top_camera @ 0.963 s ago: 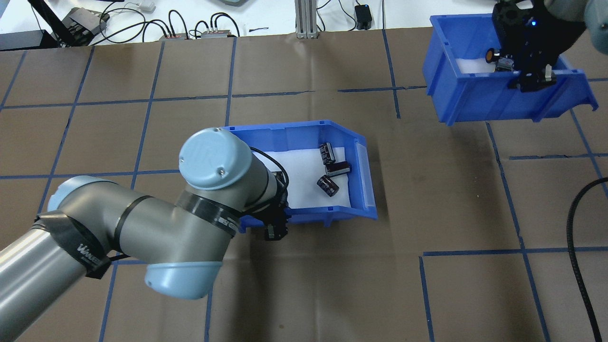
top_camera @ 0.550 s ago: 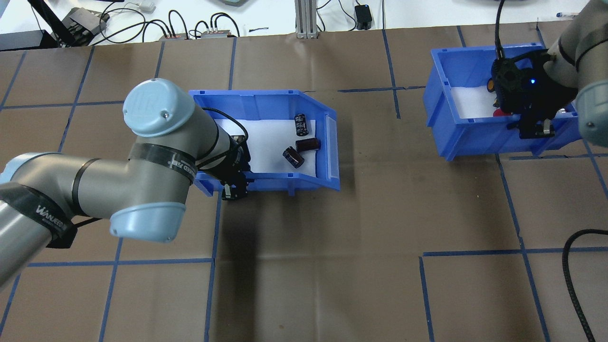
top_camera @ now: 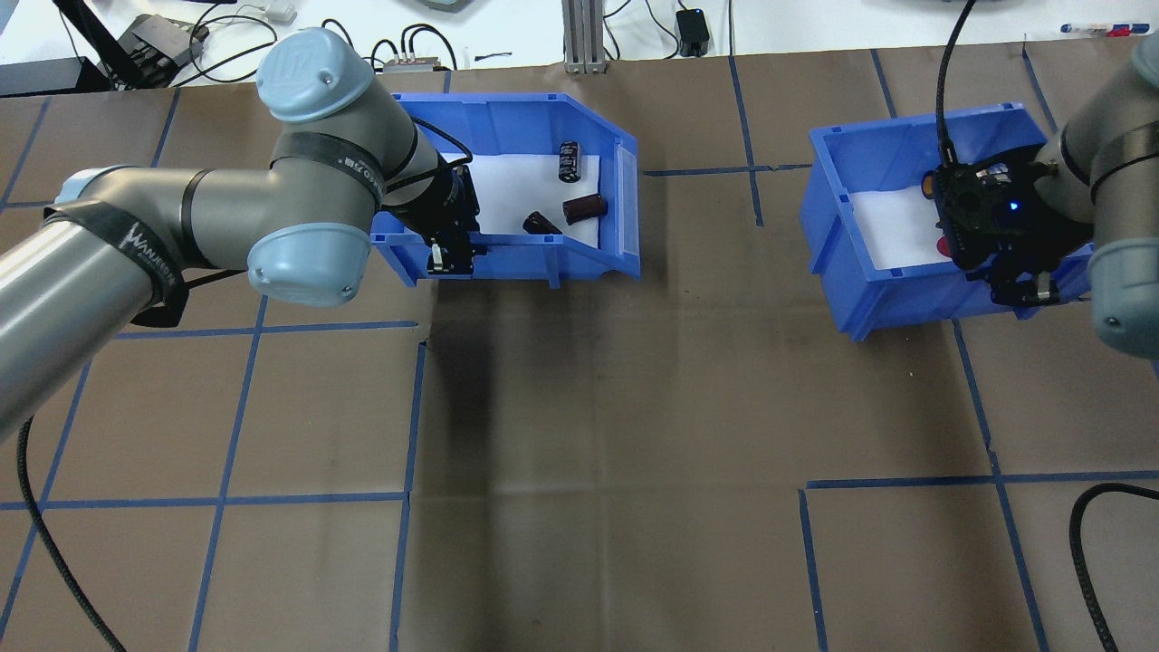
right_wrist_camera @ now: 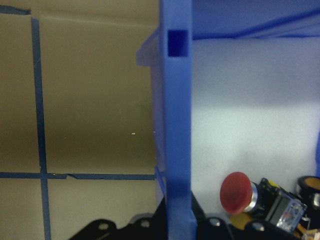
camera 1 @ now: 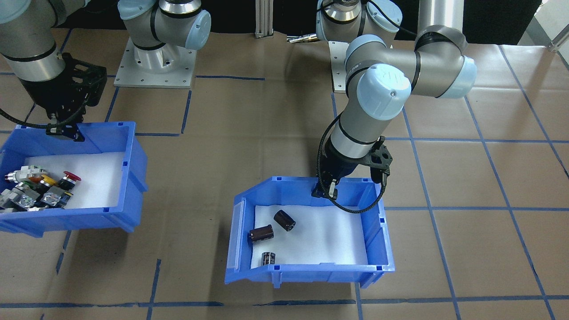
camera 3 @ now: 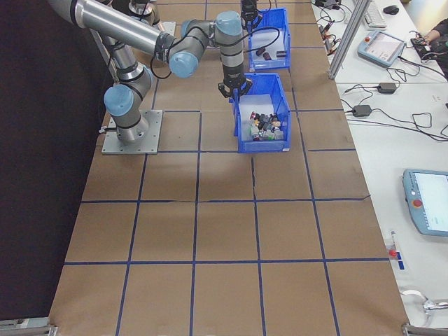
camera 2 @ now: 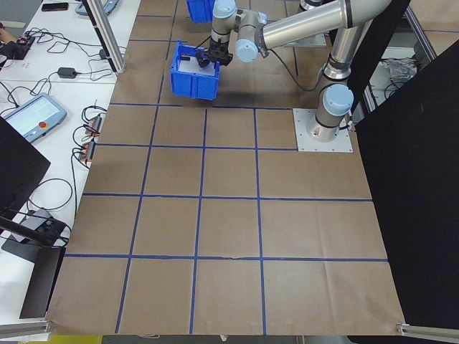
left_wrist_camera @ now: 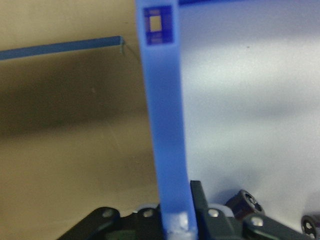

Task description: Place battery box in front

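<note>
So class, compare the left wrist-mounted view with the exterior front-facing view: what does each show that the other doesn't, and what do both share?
Only the wrist view shows close up the left gripper shut on the battery box wall, a finger either side.

Only the front view shows the right gripper at the switch bin, both arms, and three dark cylinders.

Both show the wall grip and white liner.

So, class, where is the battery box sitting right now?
In the overhead view the battery box is at the table's far edge, left of centre, its near wall gripped by the left tool, well apart from the switch bin on the right.
</note>
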Controlling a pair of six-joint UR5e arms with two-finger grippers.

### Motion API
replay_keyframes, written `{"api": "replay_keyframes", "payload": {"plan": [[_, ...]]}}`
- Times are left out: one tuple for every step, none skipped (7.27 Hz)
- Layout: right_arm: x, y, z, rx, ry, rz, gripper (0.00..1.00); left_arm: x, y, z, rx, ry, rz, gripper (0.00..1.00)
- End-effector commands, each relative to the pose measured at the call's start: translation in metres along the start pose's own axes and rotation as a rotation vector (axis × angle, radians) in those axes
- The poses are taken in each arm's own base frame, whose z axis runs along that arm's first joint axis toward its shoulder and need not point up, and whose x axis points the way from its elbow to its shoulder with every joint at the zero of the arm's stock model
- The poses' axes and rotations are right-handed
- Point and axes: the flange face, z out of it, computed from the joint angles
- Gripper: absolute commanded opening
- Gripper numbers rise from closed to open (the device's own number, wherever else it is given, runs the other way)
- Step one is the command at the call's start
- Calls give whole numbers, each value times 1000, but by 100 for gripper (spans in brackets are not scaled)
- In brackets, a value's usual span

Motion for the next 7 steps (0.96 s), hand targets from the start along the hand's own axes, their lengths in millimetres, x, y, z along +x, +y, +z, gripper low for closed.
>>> {"api": "replay_keyframes", "payload": {"plan": [[-3, -1, 1, 2, -11, 3, 0, 22, 24, 23, -53, -9, -42, 1], [-3, -2, 1, 4, -15, 1, 0, 30, 40, 35, -57, -15, -45, 2], [-6, -3, 2, 6, -19, -1, 0, 44, 56, 40, -62, -3, -52, 2], [-16, -8, 5, 9, -23, -1, 0, 50, 76, 50, -63, -8, -66, 4], [-34, -16, 4, 6, -14, 1, 0, 47, 92, 65, -59, -25, -49, 8], [-54, -24, 2, 4, -11, 3, 0, 46, 94, 69, -57, -30, -46, 14], [-74, -33, 7, 10, -16, 63, 0, 46, 93, 69, -55, -29, -45, 16]]}}
